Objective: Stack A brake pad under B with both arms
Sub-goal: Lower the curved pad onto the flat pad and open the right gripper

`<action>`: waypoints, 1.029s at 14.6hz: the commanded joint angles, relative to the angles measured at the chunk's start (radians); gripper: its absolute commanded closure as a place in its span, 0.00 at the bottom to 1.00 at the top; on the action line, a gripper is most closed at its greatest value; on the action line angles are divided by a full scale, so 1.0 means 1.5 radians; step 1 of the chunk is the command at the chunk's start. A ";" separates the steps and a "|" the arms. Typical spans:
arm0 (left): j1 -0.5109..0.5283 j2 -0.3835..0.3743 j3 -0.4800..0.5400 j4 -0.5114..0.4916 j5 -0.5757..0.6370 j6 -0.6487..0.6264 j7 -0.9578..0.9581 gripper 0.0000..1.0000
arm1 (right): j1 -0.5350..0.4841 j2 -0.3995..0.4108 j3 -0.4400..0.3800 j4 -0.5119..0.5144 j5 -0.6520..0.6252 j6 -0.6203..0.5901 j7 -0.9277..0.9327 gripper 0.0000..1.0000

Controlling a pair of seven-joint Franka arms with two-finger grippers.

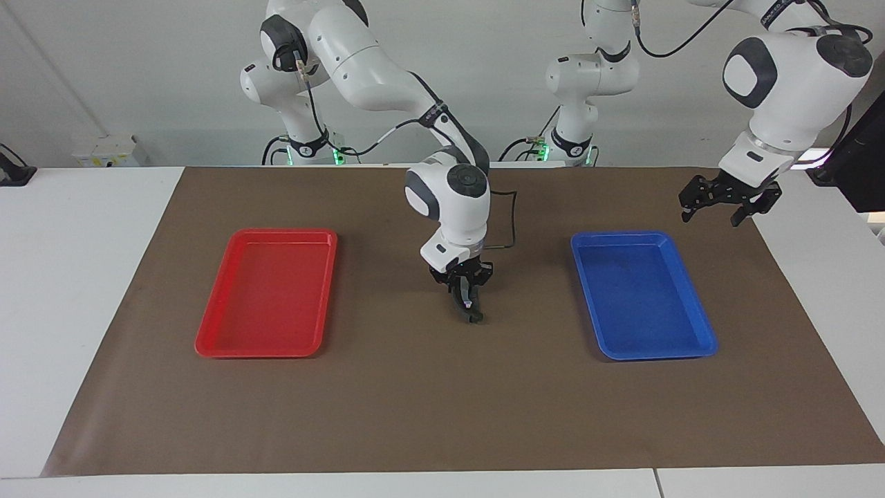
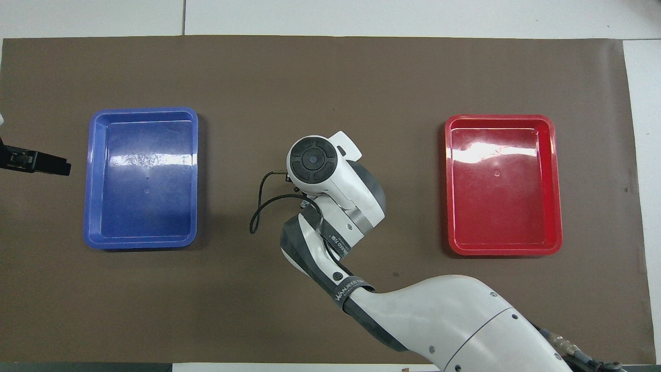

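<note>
My right gripper (image 1: 469,299) is low over the middle of the brown mat, between the two trays. It is shut on a dark slim piece with a small white spot, B (image 1: 463,306), whose lower end reaches the mat. I cannot make out the short A brake pad apart from it; it may lie under that end. In the overhead view the right arm's wrist (image 2: 330,181) hides the gripper and both pieces. My left gripper (image 1: 726,204) is open and empty, raised over the mat's edge at the left arm's end, beside the blue tray; it also shows in the overhead view (image 2: 49,164).
An empty red tray (image 1: 266,294) lies toward the right arm's end and an empty blue tray (image 1: 643,297) toward the left arm's end. Both show in the overhead view: the red tray (image 2: 503,183) and the blue tray (image 2: 142,175). A black cable (image 2: 258,206) loops from the right wrist.
</note>
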 commanded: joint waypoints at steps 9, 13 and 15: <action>-0.006 -0.004 -0.003 0.006 0.009 -0.011 0.001 0.00 | 0.002 -0.004 0.001 -0.010 -0.014 0.034 0.017 0.93; 0.042 -0.003 -0.045 0.011 0.003 -0.013 0.002 0.00 | 0.002 -0.003 0.001 -0.011 -0.013 0.035 0.017 0.54; 0.057 0.002 -0.064 0.026 0.001 -0.035 -0.005 0.00 | 0.006 -0.002 0.001 -0.014 -0.013 0.043 0.018 0.00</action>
